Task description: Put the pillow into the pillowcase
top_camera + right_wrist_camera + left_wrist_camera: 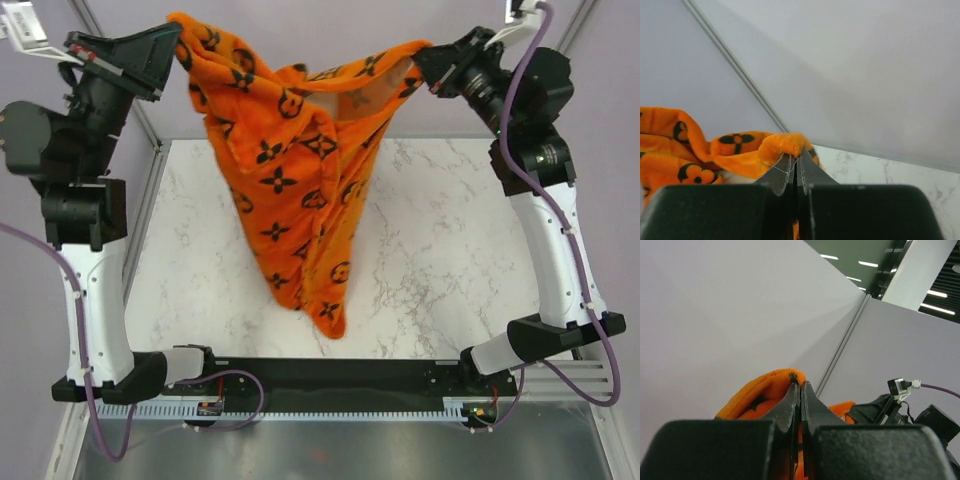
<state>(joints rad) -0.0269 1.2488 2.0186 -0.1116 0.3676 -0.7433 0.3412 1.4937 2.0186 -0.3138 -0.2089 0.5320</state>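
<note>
Both arms stand raised high, wrists angled toward the far wall. The left gripper [180,48] pinches the left top corner of the pillowcase [300,180], and the right gripper [428,58] pinches the right corner, each with its fingers pressed tight on the plush edge. The case sags between them and narrows to a tip over the near part of the table [440,260] — touching it or not, I can't tell. Marble shows on both sides of the cloth.

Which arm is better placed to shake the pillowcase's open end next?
Probably right: the right gripper is shut on the pillowcase beside its gaping mouth, pale inside showing; the left gripper pinches the farther, bunched corner.
</note>
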